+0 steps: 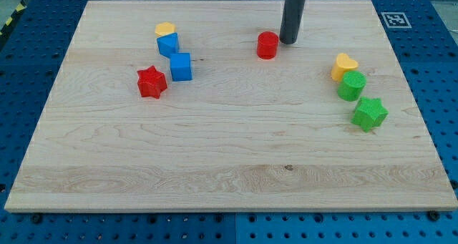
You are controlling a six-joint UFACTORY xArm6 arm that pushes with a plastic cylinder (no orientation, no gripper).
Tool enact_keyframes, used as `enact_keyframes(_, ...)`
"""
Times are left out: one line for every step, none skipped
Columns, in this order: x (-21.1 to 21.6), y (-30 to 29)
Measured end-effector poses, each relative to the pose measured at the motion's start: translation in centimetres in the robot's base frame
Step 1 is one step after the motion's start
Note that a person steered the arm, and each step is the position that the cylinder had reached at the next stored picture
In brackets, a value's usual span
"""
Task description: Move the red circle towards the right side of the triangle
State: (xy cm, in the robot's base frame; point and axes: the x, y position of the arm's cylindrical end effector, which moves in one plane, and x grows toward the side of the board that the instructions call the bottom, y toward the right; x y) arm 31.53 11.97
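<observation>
Red circle [267, 45] near the tabletop's [215, 151] top middle, my tip [289, 42] just to its right, seemingly touching. No hand, only a bare rod, nothing pinched. Push leftward through its centre, stopping beside the blue block [168, 44], possibly the triangle.

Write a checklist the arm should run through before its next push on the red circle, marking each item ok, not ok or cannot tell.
1. Red circle in view, upright on the board: ok.
2. My tip located: ok, it is close against the circle's right side in the view.
3. Tip touching the circle: cannot tell.
4. Triangle identified: cannot tell. The blue block under the yellow block may be it, but its shape is unclear.
5. Stretch of board between the circle and that blue block free of other blocks: ok.
6. Circle away from the board's edges: ok.
</observation>
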Motion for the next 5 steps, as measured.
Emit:
enact_keyframes(3.8,4.3)
enact_keyframes(4.0,4.4)
enact_keyframes(3.9,3.8)
enact_keyframes(3.9,1.5)
enact_keyframes(3.0,-1.0)
